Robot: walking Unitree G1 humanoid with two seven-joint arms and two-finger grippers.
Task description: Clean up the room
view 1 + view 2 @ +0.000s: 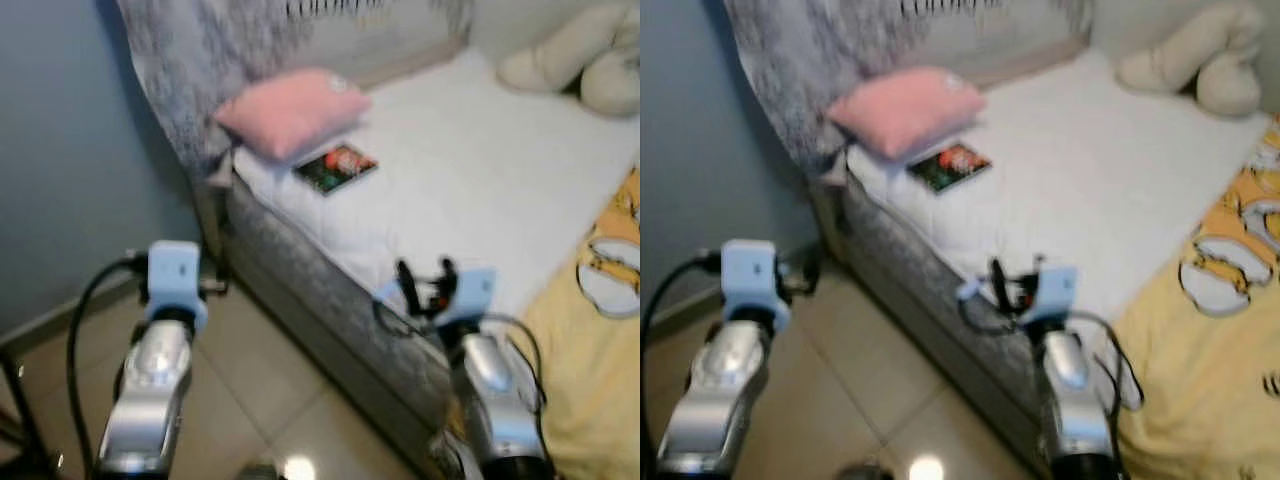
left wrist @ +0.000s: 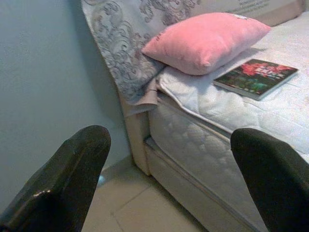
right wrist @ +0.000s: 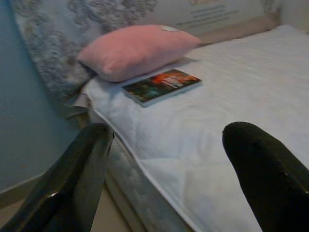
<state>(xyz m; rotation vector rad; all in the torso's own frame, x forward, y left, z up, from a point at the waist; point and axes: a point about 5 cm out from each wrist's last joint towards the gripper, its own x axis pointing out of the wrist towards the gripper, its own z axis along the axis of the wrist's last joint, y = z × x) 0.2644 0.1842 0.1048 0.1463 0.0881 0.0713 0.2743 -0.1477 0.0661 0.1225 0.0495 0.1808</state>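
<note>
While the robot stands at the bed's corner with both arms raised and nothing in either tool, the step in hand looks like an approach: choosing what to tidy and closing on it.

The bed [image 1: 480, 170] takes up most of the head views, its white mattress bare except for a few things, with a patterned grey headboard [image 2: 120, 43] behind it and a blue wall beside that. A yellow printed blanket [image 1: 1210, 350] covers the robot's right side of the mattress, and a cream plush toy [image 1: 1200, 60] lies at the far corner. A pink pillow [image 1: 292, 108] leans near the headboard, and just in front of it, touching or nearly so, a book [image 1: 336, 167] with a dark, red-lettered cover lies flat near the mattress edge.

Judging from the task, the book is the likeliest thing to pick up. That would call for a step closer and a forward reach, since both tools are well short of it.

The right tool [image 3: 164, 179] hovers above the mattress edge, its fingers spread wide and touching nothing. The left tool [image 2: 169, 183] hangs over the tiled floor [image 1: 260, 380] beside the bed, likewise spread wide and empty.
</note>
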